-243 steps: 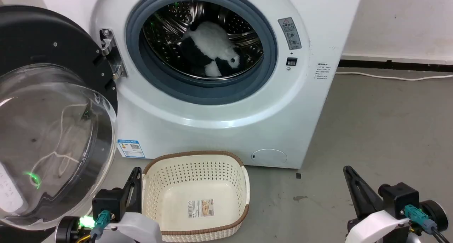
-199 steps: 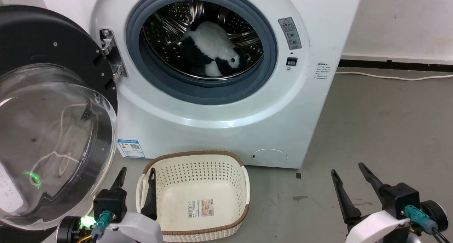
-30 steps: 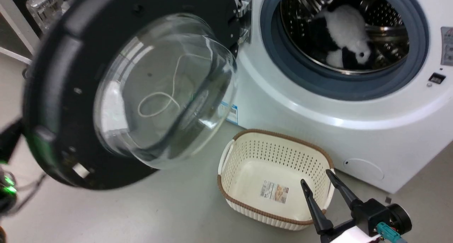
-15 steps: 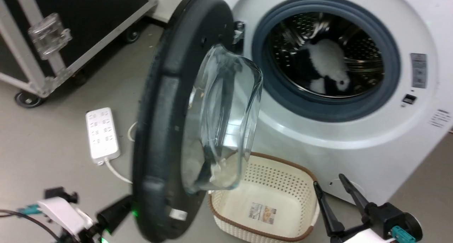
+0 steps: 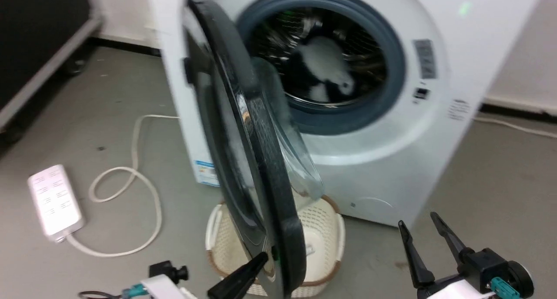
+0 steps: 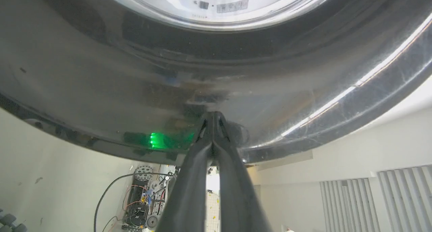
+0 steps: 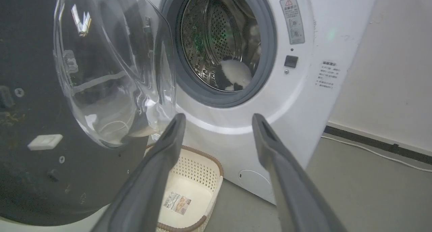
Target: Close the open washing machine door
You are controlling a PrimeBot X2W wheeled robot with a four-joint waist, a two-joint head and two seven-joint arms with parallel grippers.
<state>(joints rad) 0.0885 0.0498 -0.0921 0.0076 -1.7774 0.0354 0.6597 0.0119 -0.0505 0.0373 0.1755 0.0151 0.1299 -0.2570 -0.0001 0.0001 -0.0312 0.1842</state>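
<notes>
Two fingers of the left gripper (image 6: 213,117), clamped together, touch the glossy rim of the washing machine door (image 5: 272,181) in the left wrist view (head view: door edge-on, contact hidden). Right gripper (image 5: 415,220) gapes, empty. Door stands nearer the washing machine (image 5: 391,151) than half a second ago.

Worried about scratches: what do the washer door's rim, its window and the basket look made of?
Door rim: likely glossy black plastic; mirrors a green light, shows fine scuffs. Window: clear domed glass or plastic. Basket: matte cream perforated plastic, brown braided-look rim.
</notes>
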